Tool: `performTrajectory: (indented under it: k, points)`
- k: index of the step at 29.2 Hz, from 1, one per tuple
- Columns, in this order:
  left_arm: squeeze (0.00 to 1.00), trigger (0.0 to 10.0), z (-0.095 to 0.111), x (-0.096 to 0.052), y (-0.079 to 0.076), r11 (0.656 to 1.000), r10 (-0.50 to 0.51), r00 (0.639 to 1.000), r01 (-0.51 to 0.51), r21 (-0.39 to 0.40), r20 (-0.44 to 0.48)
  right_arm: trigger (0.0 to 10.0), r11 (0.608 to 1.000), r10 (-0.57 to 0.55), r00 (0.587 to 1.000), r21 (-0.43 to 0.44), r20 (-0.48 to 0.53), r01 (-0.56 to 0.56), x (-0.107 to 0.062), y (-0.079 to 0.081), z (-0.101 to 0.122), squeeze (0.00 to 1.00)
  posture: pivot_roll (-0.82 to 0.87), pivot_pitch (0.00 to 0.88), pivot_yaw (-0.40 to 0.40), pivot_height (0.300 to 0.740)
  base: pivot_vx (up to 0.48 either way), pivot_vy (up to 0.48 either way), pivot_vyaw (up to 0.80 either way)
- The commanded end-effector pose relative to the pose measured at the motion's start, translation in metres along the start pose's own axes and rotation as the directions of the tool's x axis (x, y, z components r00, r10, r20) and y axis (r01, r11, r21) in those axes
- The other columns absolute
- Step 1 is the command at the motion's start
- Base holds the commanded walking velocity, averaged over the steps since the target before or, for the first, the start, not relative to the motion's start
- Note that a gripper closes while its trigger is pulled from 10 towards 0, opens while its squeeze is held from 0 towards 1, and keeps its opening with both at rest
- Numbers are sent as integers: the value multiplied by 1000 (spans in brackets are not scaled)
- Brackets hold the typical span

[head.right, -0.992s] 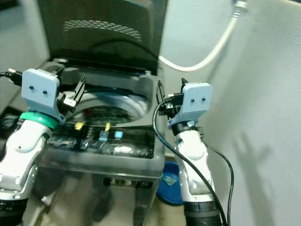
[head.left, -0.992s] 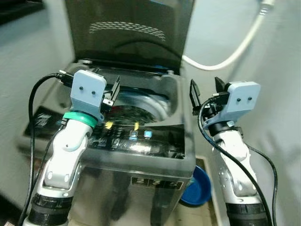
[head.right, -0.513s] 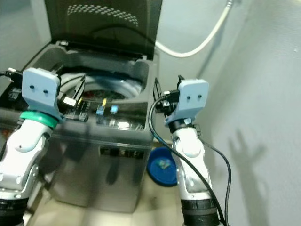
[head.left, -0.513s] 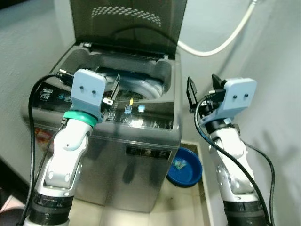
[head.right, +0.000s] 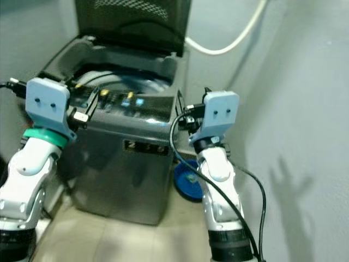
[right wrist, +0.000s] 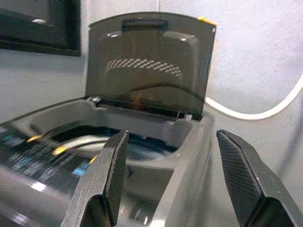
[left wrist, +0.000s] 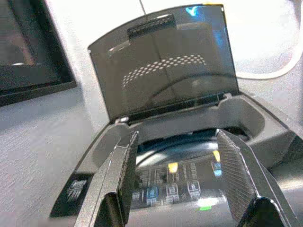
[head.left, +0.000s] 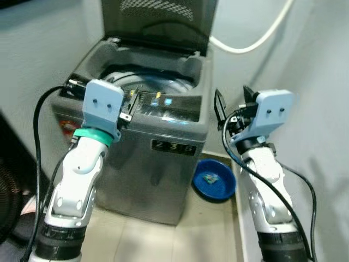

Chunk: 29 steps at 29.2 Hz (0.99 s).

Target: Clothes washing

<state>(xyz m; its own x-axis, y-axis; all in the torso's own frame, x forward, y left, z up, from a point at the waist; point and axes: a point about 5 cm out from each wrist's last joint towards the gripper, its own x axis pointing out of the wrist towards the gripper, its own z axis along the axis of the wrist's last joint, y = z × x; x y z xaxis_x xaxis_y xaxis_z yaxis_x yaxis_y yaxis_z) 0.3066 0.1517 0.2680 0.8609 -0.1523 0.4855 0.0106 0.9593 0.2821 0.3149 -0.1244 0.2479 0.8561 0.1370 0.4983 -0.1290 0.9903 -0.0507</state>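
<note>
You're backing off from the washer (head.left: 158,136), its lid (left wrist: 163,61) still up, both hands (head.left: 131,106) (head.left: 232,106) wide and empty.

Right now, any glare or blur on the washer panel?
Left eye view: glare on the washing machine's control panel, labels unreadable. Left wrist view: panel soft, lit buttons smeared between the left gripper's fingers. Right wrist view: panel streaked at the edge.

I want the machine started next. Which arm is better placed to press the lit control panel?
Probably the left. The left gripper, open, hovers over the grey top-load washing machine's lit control panel; the right gripper, open, hangs off its side above the blue basin.
</note>
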Motion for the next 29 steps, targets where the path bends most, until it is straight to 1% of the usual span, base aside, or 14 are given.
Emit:
performTrajectory:
  k: [1,4,7,9,12,19,21,22,23,25,26,27,28,29]
  points:
    - [0,10000,-4,-1,-5,1000,-14,1000,14,-7,-21,10000,1000,5,1000,-20,-20,-5,-2,-4,-4,0,60,6,-21,740,0,0,0]
    - [0,10000,-8,-2,-6,1000,-19,999,18,-24,-45,10000,999,18,999,-35,-31,-20,-3,-4,-8,0,56,7,-21,740,0,0,494]
    - [0,10000,-16,-6,-11,998,-22,996,18,-54,-88,10000,998,34,997,-51,-72,-38,-7,-4,-17,0,55,7,-22,740,0,0,800]
    - [0,10000,-16,-6,-11,998,-22,996,18,-54,-88,10000,998,34,997,-51,-72,-38,-7,-4,-17,0,55,7,-22,740,0,0,800]
    - [0,10000,-23,-10,-16,997,-32,992,24,-70,-120,10000,996,57,993,-58,-104,-63,-13,-3,-24,0,53,7,-22,740,0,0,800]
    - [0,10000,-28,-13,-19,997,-42,989,33,-66,-139,10000,994,84,988,-62,-130,-92,-18,-2,-31,0,51,4,-26,740,0,0,800]
    - [0,10000,-31,-15,-21,997,-51,987,42,-61,-154,10000,993,93,985,-63,-148,-103,-21,-2,-37,0,51,3,-28,740,0,0,794]
    - [0,10000,-40,-21,-25,997,-69,980,60,-57,-186,10000,992,90,976,-65,-201,-105,-29,-5,-51,0,50,1,-28,740,0,0,794]
    - [0,10000,-40,-21,-25,997,-69,980,60,-57,-186,10000,992,90,976,-65,-201,-105,-29,-5,-51,0,50,1,-28,740,0,0,794]
    - [0,10000,-53,-31,-32,995,-97,966,84,-60,-240,10000,992,77,955,-70,-285,-101,-44,-10,-73,0,51,1,-28,740,0,0,794]
    - [0,10000,-53,-31,-32,995,-97,966,84,-60,-240,10000,992,77,955,-70,-285,-101,-44,-10,-73,0,51,1,-28,740,0,0,794]
    - [0,10000,-68,-40,-34,994,-98,949,81,-66,-301,10000,997,42,937,-52,-348,-64,-55,-16,-89,0,54,0,-28,740,0,0,788]
    - [0,10000,-68,-40,-34,994,-98,949,81,-66,-301,10000,997,42,937,-52,-348,-64,-55,-16,-89,0,54,0,-28,740,0,0,788]
    - [0,10000,-82,-50,-36,994,-103,929,84,-67,-356,10000,999,4,911,-38,-411,-21,-67,-23,-104,0,51,0,-26,740,0,0,794]
